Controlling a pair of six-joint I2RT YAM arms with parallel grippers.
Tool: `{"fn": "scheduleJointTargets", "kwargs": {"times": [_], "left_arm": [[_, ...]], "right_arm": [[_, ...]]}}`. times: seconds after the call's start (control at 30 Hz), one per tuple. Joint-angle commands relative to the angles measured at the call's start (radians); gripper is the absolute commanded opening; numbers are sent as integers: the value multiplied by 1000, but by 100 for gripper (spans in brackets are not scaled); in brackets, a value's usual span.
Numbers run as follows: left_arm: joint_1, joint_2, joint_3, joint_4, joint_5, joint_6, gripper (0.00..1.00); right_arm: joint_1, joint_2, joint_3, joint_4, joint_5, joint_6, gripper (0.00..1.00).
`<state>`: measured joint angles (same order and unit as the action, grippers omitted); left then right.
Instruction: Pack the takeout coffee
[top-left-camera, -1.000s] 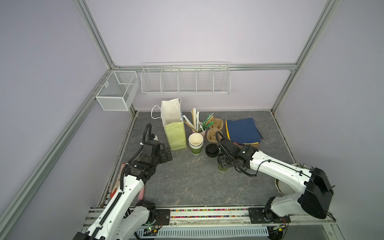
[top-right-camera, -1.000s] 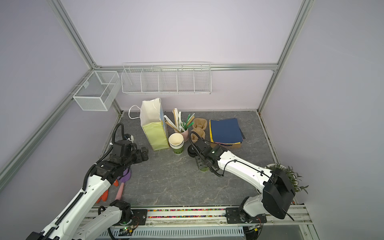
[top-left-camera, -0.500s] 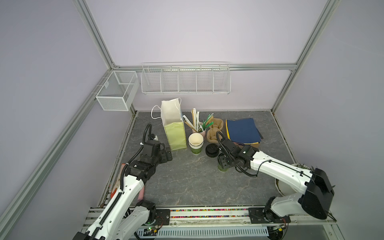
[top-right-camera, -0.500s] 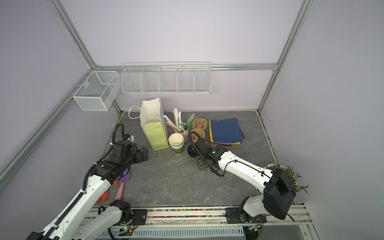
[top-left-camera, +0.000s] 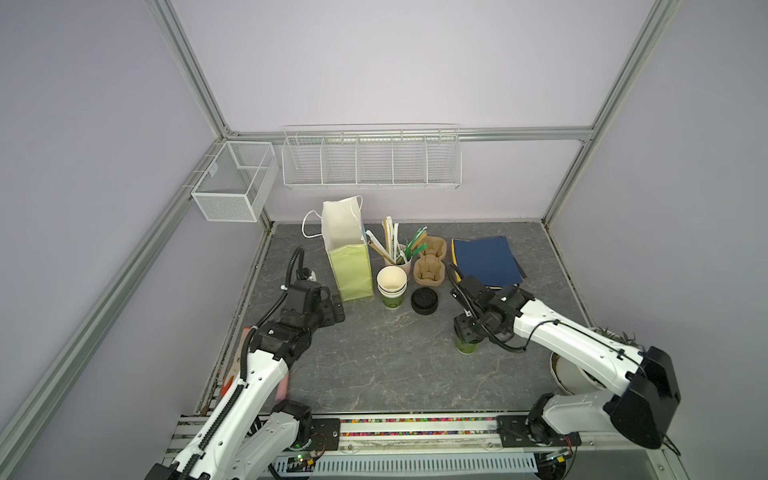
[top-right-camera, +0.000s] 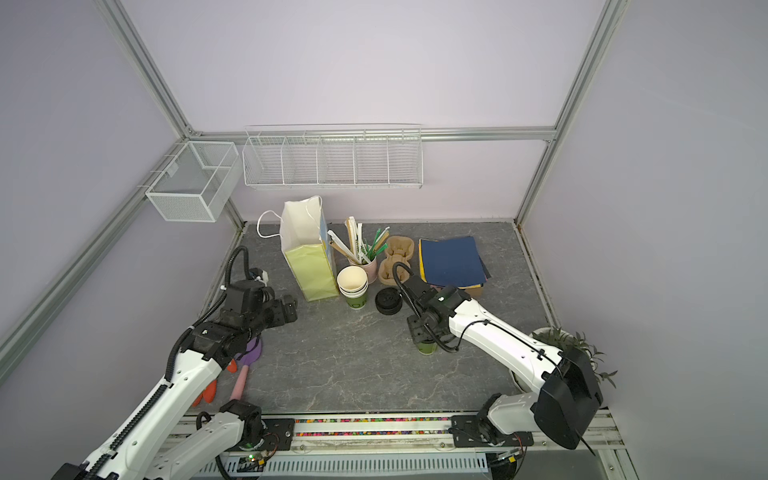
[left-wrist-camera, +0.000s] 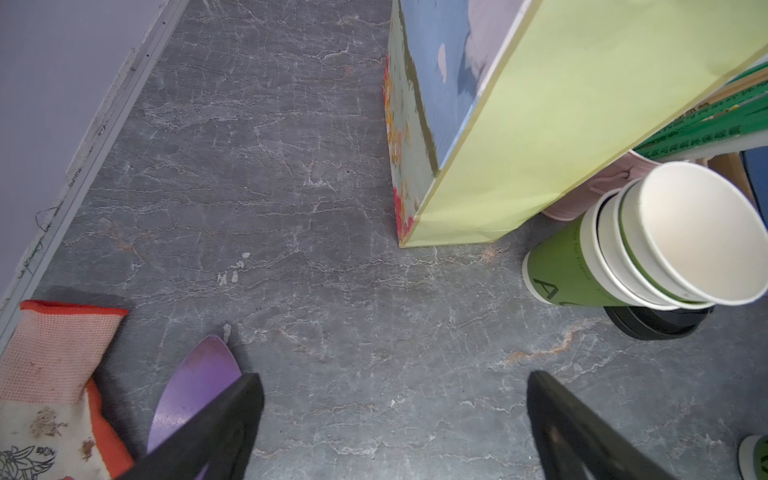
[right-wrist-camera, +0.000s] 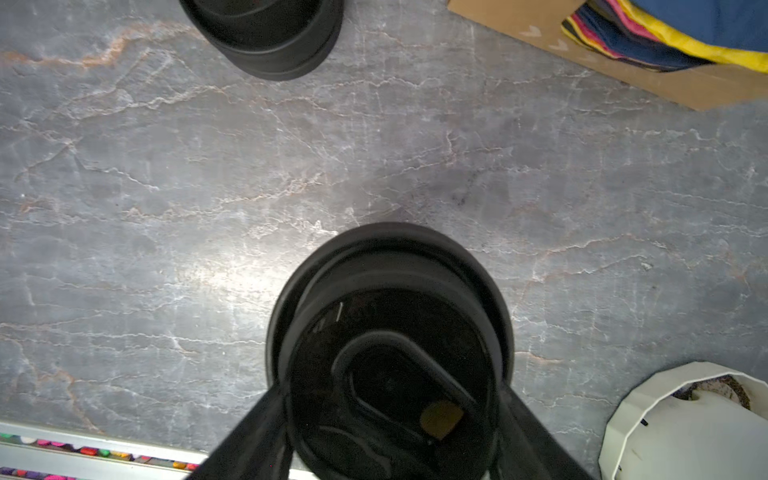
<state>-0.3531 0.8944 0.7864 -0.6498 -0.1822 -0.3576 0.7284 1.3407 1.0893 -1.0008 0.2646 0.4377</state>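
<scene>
My right pincer (right-wrist-camera: 392, 401) clasps the upright takeout coffee (top-left-camera: 468, 348), mid-right in a top view; paper bag (top-left-camera: 351, 270) stands upper-left of it, nearer my open left pincer (left-wrist-camera: 395, 376).

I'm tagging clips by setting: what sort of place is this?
Probably a robot test cell staged as a coffee takeout counter: stacked paper cups, a lidded cup, a paper bag and cardboard cup carriers.

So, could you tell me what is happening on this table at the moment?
The right gripper holds the takeout coffee, its fingers against the black lid; the coffee is held off the table. The left gripper is open and empty, hovering near the upright paper bag, whose mouth is open. The coffee is not yet in the bag.
</scene>
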Motion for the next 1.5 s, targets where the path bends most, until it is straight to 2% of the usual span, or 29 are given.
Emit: {"fn": "scheduleJointTargets", "kwargs": {"times": [0.0, 0.37, 0.87, 1.13, 1.47], "left_arm": [[-4, 1, 11, -23, 1, 14, 99], [-8, 1, 9, -22, 2, 13, 99], [-8, -3, 10, -22, 1, 14, 99], [-10, -5, 10, -21, 1, 14, 99], [-10, -2, 10, -21, 5, 14, 99]], "right_arm": [[-58, -58, -31, -37, -2, -26, 66], [-244, -136, -67, 25, 1, -57, 66], [-477, -104, -86, 155, -9, -43, 67], [-518, -68, -78, 179, 11, -31, 68], [-567, -32, -67, 181, -19, -33, 70]]}}
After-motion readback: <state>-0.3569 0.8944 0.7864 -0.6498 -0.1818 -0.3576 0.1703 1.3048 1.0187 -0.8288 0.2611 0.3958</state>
